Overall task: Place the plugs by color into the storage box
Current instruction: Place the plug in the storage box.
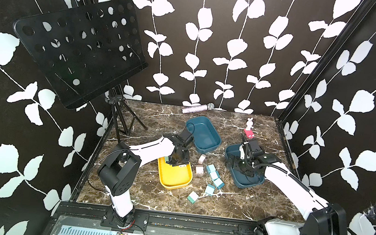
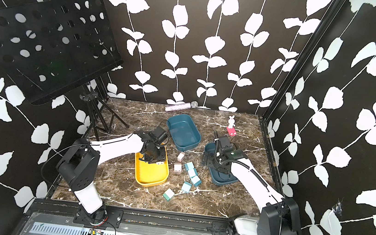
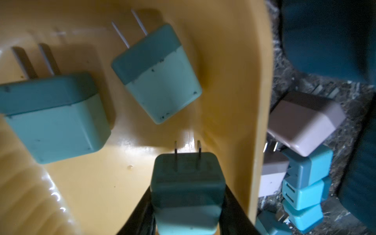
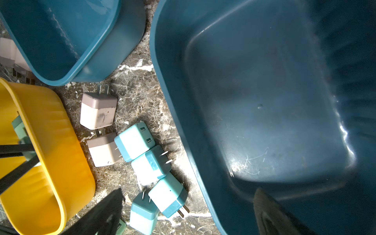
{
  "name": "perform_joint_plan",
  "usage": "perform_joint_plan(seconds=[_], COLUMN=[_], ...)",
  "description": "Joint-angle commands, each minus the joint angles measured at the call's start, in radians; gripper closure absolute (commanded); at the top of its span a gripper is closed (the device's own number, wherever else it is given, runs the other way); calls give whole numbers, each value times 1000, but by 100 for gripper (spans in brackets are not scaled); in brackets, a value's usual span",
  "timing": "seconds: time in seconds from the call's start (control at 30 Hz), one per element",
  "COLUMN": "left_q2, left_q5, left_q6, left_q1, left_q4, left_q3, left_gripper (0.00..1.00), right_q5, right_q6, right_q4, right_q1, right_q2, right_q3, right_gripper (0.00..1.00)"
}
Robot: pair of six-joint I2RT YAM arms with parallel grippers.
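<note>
The left gripper [image 3: 187,205] reaches into the yellow box [image 1: 175,187], its fingers [image 3: 234,203] clamped on a mint-green plug [image 3: 186,183] whose two prongs point away from the wrist. In both top views the gripper's body covers that end of the box, so only a sliver of mint shows beside it. The left wrist view shows two more mint plugs [image 3: 55,120] lying on their sides on the box floor, each darker at the prong end and paler at the other.

Just beside the box, on the counter [image 1: 126,188], lie two pink-beige plugs [image 1: 199,170]. Next to them is a ragged row of light-blue plugs [image 1: 214,175] touching one another, and a lone mint plug [image 1: 193,197] sits nearer the front edge.

Behind them stands the far blue box [image 1: 207,149]. In the right wrist view, pinkish shapes with prongs are cut off by this box and the picture's edge, too little to identify.

The right gripper [image 4: 189,191] hangs at the rim of the near blue box [image 4: 264,101], its fingers [image 4: 270,213] spread wide and holding nothing, one over the counter and one over the box. The arm hides much of this box in both top views.
</note>
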Motion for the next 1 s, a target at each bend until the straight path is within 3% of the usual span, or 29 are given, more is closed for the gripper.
perform_joint_plan(seconds=[0.0, 0.47, 0.57, 0.67, 0.83, 0.97], left_q2=[-11, 62, 60, 43, -20, -72], left_q5=[12, -1, -6, -19, -68, -101], left_q6=[-23, -10, -5, 9, 78, 124], left_q1=[-9, -10, -9, -9, -9, -46], left_q4=[23, 54, 48, 19, -125, -247], left_q3=[-35, -50, -57, -47, 58, 160], left_gripper=[61, 54, 47, 31, 23, 22], right_q5=[4, 13, 14, 17, 19, 14], right_q6=[10, 4, 4, 4, 4, 3], right_q4=[-8, -21, -21, -20, -18, -9], right_q1=[5, 5, 5, 5, 5, 5], right_q2=[6, -23, -31, -37, -37, -31], right_q3=[-18, -43, -50, -50, -44, -40], right_gripper=[2, 2, 2, 2, 2, 2])
